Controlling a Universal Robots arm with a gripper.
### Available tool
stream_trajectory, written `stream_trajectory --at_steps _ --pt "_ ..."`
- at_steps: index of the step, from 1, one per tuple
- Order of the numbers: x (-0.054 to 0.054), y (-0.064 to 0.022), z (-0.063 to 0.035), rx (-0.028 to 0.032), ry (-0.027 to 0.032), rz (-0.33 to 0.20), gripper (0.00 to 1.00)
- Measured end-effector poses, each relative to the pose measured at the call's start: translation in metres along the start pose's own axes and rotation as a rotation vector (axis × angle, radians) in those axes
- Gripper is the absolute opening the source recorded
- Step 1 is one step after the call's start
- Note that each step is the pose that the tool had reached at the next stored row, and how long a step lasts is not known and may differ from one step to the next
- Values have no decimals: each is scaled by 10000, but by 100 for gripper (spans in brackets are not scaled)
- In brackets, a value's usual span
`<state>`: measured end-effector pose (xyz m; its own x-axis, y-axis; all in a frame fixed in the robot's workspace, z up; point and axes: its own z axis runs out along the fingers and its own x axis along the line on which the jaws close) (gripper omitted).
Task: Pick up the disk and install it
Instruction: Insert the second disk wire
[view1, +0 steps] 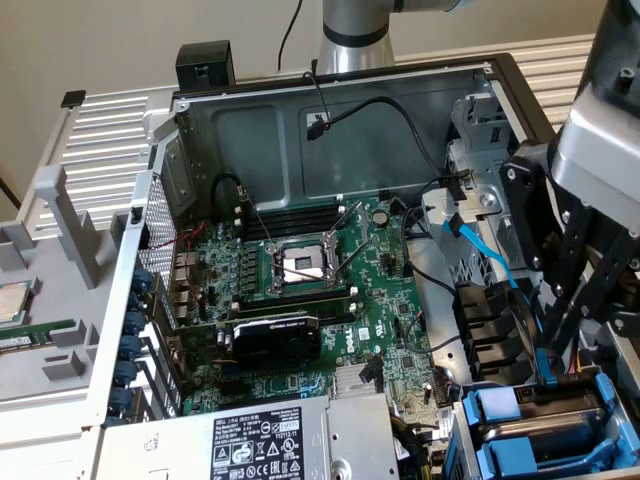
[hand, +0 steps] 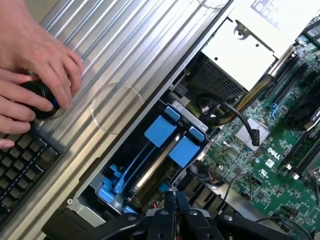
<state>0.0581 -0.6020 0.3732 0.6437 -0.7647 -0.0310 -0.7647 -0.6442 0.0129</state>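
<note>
With its fingers closed and empty, the gripper (hand: 172, 200) is held just above the disk (hand: 165, 150) seated in the blue-carrier drive bay (hand: 107, 192), where a square, centred approach is judged best.

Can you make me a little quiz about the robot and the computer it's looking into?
1. True or false: the gripper has its jaws shut and holds nothing.
2. What colour are the carriers in the drive bay below the gripper: A red, B blue, C green?
3. What rests on the round black knob beside the keyboard?

Key: 1 true. 2 B. 3 a person's hand.
</note>
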Motion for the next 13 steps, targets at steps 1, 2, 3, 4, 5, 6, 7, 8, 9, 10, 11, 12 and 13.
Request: stream_trajectory --at_steps 1,2,3,4,5,6,7,8,9,10,11,12,13 --pt "0 0 0 -5 2 -170 15" --pt "0 0 0 -11 4 -360 15" --pt "-1 -1 0 -15 5 -499 15" --pt "-1 -7 0 -18 7 -579 15" --pt "-2 -13 -1 -20 9 -623 15" --pt "-4 -16 0 -21 8 -681 15" --pt "-6 -19 1 -22 8 -750 15" --pt "-8 -22 0 -27 11 -835 15" --pt "-10 -25 0 -29 12 -911 15" --pt "-13 -27 0 -31 13 -1002 15" --pt "-16 -30 0 -34 14 -1091 15" --pt "-21 -35 0 -36 15 -1161 15" --pt "-31 -44 0 -36 17 -1199 15"
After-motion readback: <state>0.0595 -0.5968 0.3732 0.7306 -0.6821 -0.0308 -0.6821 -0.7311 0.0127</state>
